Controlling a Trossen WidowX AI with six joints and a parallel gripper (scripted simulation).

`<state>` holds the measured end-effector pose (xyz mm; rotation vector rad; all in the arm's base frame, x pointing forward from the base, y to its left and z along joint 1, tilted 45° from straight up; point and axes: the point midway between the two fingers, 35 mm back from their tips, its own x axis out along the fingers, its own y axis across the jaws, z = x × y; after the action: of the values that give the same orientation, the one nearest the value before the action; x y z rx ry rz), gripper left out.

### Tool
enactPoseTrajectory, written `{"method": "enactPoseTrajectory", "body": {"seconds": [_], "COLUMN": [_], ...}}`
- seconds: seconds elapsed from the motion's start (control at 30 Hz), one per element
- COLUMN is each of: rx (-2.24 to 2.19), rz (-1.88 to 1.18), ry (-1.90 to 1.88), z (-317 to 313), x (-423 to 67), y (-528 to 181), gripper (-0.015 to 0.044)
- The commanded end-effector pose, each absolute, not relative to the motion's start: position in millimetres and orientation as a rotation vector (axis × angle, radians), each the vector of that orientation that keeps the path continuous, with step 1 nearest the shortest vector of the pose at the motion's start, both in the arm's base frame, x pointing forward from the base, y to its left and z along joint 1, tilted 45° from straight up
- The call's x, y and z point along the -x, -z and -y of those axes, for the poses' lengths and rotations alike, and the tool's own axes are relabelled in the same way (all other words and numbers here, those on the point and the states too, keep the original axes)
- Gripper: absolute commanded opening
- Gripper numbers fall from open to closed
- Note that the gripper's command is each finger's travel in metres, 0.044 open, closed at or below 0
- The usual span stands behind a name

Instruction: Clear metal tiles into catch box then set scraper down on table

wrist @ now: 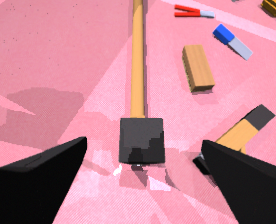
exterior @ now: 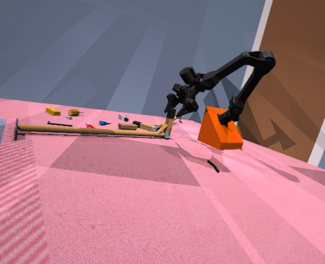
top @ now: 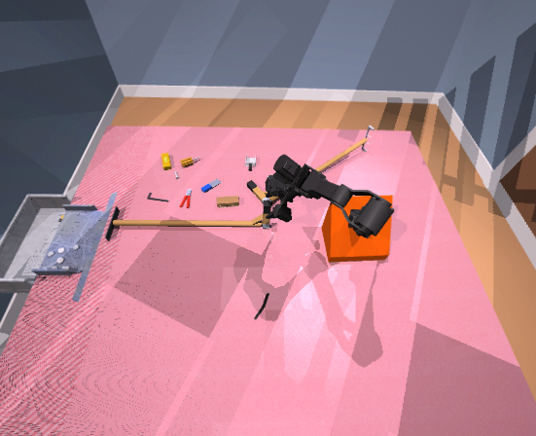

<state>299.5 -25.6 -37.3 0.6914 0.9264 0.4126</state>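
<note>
Long scraper [top: 187, 223] flat on the pink counter [top: 289, 341], blade at 9 o'clock beside the bench plate [top: 82, 229]. End effector [wrist: 139, 165] spread wide, empty, over its dark grip block [wrist: 141, 140]. Tiles [top: 61, 250] sit over the catch box [top: 7, 243].

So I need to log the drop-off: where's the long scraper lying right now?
In the top view the long scraper lies flat on the pink table, blade beside the steel bench plate at left, grip end under the open hand.
</note>
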Motion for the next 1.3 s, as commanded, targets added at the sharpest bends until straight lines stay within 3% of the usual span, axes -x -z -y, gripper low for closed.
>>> {"method": "enactPoseTrajectory", "body": {"seconds": [0.0,0.37,1.27], "rx": [-0.686,-0.695,-0.794], "rz": [-0.916,-0.898,-0.475], "ry": [-0.417,-0.419,-0.276], "z": [32.6,44.9,152.6], "x": [-295.6,-285.3,-290.6], "y": [29.0,15.0,-84.5], "gripper": [0.0440,0.0440,0.0440]}}
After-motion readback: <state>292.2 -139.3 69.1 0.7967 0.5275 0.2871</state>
